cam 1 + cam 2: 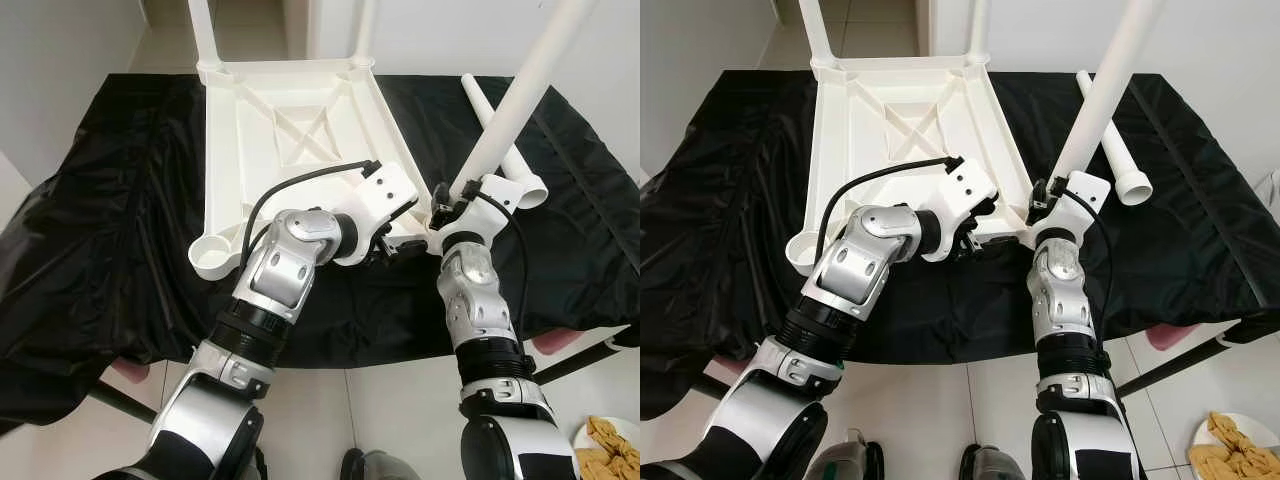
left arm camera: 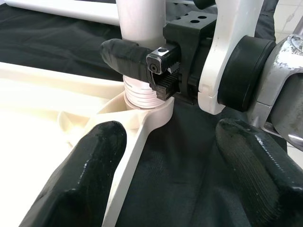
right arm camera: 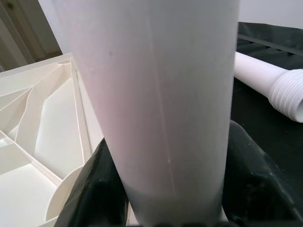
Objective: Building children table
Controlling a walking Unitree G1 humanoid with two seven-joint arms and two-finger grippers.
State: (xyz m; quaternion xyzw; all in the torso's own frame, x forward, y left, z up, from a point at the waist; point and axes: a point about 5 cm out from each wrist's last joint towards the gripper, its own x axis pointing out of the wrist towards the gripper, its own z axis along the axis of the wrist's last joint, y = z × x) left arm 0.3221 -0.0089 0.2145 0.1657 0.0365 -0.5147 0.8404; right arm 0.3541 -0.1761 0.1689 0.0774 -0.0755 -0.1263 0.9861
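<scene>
Gripping a tilted table leg (image 1: 515,95), right tool (image 1: 447,207); left tool (image 2: 170,184) wide beside it

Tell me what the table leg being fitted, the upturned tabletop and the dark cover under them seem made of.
Table leg: looks like smooth white moulded plastic, with ridged threads at its base. Upturned tabletop: the same cream-white plastic, going by its moulded ribs and round corner sockets. Dark cover: likely thin woven synthetic cloth, since it wrinkles and shines.

I see a table draped in black cloth (image 1: 120,230), white upturned tabletop (image 1: 290,130) lying on it, loose white leg (image 1: 1112,140) on the cloth beside it, pale tiled floor (image 1: 390,410) below the near edge
</scene>
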